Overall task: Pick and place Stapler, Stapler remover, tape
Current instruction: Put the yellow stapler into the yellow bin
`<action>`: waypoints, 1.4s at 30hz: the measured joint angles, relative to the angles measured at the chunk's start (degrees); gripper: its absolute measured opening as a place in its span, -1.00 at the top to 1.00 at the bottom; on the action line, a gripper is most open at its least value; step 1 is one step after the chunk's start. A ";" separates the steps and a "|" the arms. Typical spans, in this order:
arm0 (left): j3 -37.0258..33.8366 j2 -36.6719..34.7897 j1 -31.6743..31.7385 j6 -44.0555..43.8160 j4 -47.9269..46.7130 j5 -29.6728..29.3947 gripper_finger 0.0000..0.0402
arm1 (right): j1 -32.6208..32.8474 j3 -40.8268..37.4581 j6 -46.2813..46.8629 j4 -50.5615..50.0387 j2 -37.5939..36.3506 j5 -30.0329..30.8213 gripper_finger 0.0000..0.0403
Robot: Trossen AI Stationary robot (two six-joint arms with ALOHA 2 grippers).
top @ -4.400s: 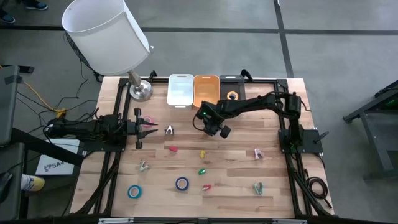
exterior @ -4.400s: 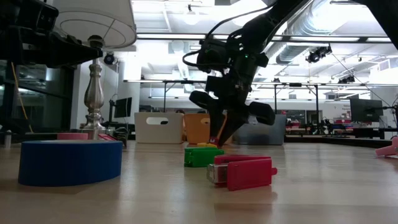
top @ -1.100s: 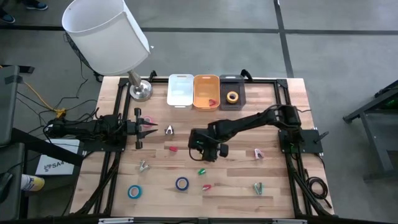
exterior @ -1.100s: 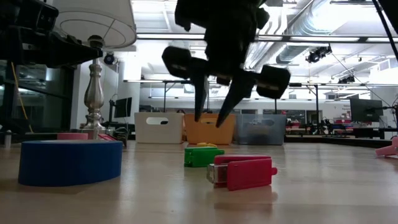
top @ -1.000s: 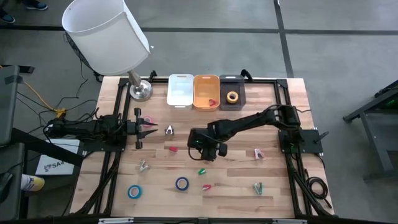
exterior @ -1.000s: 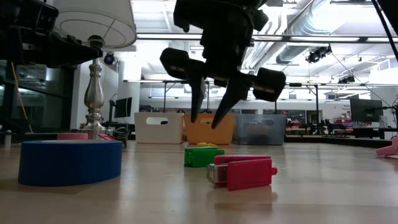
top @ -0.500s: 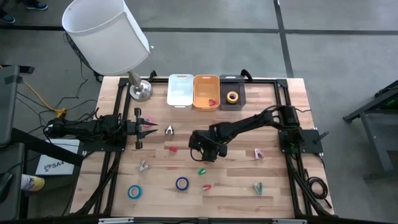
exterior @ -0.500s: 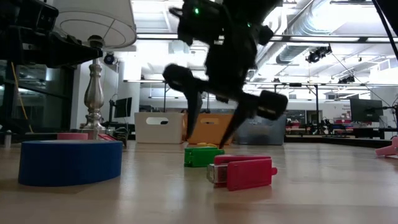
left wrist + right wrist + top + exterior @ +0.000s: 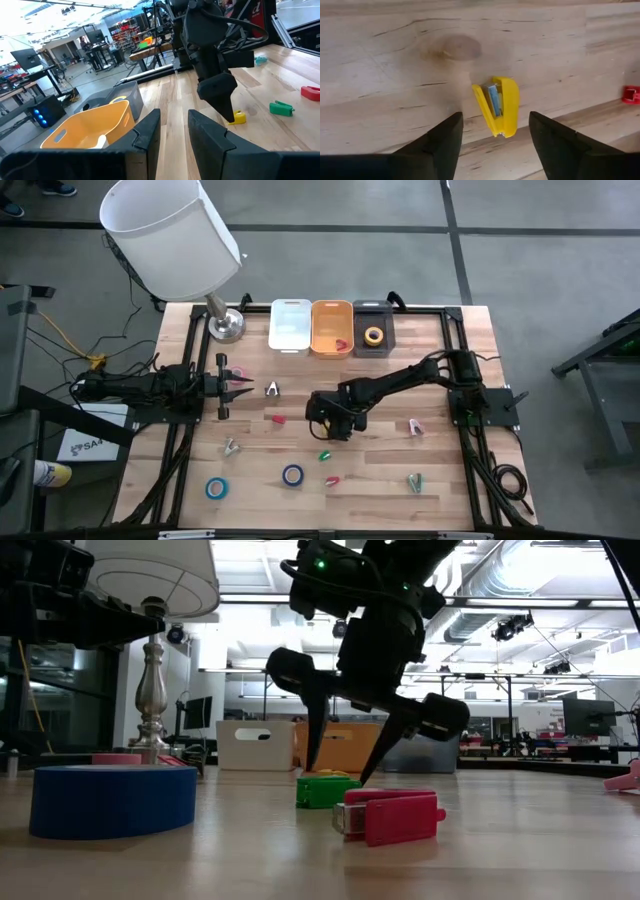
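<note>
My right gripper (image 9: 330,428) hangs open over the middle of the table, fingers pointing down. A small yellow stapler (image 9: 497,106) lies flat on the wood between its fingers (image 9: 442,140), which stand on either side without touching it. In the low view the fingertips (image 9: 312,762) hover just above the table behind a green stapler (image 9: 326,790) and a pink-red stapler (image 9: 392,816). Blue tape rolls (image 9: 216,487) (image 9: 292,474) lie near the front edge. My left gripper (image 9: 238,387) waits at the table's left side, narrowly open, with nothing in it.
White (image 9: 291,325), orange (image 9: 332,320) and dark (image 9: 374,320) bins stand at the far edge; a yellow tape roll (image 9: 374,336) lies in the dark one. Staple removers (image 9: 272,388) (image 9: 415,426) (image 9: 414,480) are scattered about. A lamp base (image 9: 226,326) stands far left.
My right gripper has moved across to the yellow stapler and tipped slightly, and its fingers have spread wider. A red stapler has been moved into the orange bin; the other staplers and the tape rolls have stayed where they were.
</note>
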 joint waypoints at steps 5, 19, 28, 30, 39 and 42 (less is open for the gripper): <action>0.00 0.00 0.00 0.00 0.00 -0.01 0.52 | -0.02 0.04 -0.13 -0.27 0.43 -0.56 0.04; 0.00 0.00 0.00 0.00 0.00 0.00 0.52 | -0.07 0.07 1.53 0.83 0.66 -2.25 0.17; 0.02 0.00 0.00 0.00 0.00 0.00 0.52 | -0.07 0.15 4.16 0.13 0.72 -2.43 0.30; 0.01 -0.01 0.00 0.00 0.00 0.00 0.52 | -0.07 0.15 4.29 -0.15 0.72 -2.47 0.36; 0.00 0.00 0.00 0.00 0.00 0.00 0.52 | 0.04 0.20 9.43 -0.49 0.74 -2.66 0.70; 0.01 0.00 -0.01 0.00 0.00 0.00 0.52 | -0.12 0.23 14.26 -0.54 0.72 -2.66 0.78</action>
